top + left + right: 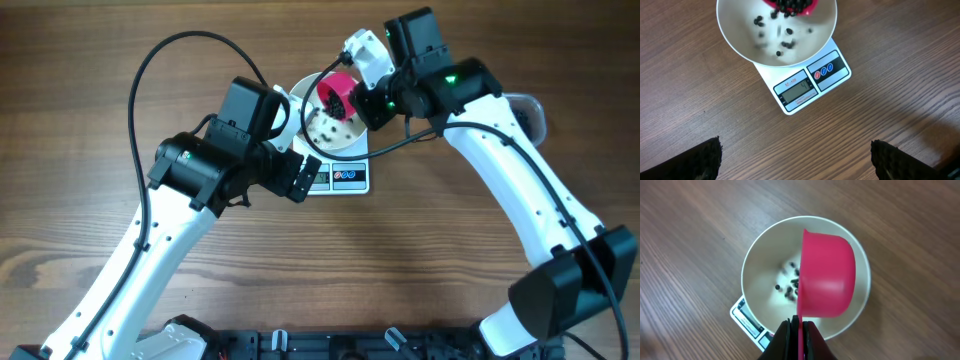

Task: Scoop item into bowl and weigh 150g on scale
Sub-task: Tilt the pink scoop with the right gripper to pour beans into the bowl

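Note:
The white bowl (318, 132) (737, 27) (754, 275) stands on the white scale (347, 178) (812, 80) (746, 319), whose display is lit. My right gripper (366, 100) (800, 332) is shut on the handle of a pink scoop (337, 94) (827, 272), held tilted over the bowl. Black beans, the item (785, 44) (790, 284), lie scattered and blurred inside the bowl, and more sit at the scoop's lip (790, 5). My left gripper (302, 176) (800, 160) hangs open at the left edge of the scale, with only bare table between its fingers.
A clear container (531, 110) shows partly behind the right arm at the right. Wooden table (890, 110) lies all round the scale. Both arms reach in from the near edge and meet over the scale.

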Robot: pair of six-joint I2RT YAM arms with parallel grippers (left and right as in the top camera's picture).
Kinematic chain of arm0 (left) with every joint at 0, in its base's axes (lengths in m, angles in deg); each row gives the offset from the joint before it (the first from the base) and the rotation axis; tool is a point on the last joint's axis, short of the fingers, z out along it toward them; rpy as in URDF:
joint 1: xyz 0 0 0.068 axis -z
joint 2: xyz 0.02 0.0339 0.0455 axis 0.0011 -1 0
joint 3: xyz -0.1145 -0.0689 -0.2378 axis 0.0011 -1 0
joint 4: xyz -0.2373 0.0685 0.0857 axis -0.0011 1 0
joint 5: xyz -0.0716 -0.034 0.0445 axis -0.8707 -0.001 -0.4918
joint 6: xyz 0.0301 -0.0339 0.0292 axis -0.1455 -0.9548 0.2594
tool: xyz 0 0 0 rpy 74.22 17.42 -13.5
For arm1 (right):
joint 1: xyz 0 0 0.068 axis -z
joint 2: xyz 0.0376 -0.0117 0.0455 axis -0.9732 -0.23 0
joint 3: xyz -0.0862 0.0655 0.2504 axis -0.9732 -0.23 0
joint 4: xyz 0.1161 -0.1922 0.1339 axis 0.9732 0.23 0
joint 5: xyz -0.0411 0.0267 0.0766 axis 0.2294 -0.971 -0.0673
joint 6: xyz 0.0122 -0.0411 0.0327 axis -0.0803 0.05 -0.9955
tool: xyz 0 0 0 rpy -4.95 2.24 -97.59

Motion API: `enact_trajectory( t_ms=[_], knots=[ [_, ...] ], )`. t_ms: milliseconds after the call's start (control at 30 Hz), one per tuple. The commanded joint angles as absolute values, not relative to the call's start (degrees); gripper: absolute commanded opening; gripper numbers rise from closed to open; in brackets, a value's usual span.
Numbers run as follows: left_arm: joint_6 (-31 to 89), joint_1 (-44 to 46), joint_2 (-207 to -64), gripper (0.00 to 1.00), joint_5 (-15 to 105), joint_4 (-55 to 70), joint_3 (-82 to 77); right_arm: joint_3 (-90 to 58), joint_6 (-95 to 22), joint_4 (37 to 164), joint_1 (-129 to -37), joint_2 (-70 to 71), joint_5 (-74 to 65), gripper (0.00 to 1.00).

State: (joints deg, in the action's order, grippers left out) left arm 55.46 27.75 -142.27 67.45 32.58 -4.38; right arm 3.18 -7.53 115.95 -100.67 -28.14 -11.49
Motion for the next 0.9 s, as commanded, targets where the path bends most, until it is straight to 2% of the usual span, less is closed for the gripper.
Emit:
enact_trajectory(
  t_ms=[0,367,867],
  knots=[
    [55.3,27.6,-142.0,1.0,67.8,32.5,-4.5,3.6,-5.9,115.4,-100.9,-23.7,-10.1,0.04],
    [55.3,27.6,-142.0,1.0,67.8,32.5,-4.5,3.6,-1.4,118.2,-102.3,-22.0,-9.4,0.04],
    [55.3,27.6,-142.0,1.0,67.8,32.4,-4.5,3.6,-4.6,118.4,-102.7,-22.0,-6.5,0.04]
  ],
)
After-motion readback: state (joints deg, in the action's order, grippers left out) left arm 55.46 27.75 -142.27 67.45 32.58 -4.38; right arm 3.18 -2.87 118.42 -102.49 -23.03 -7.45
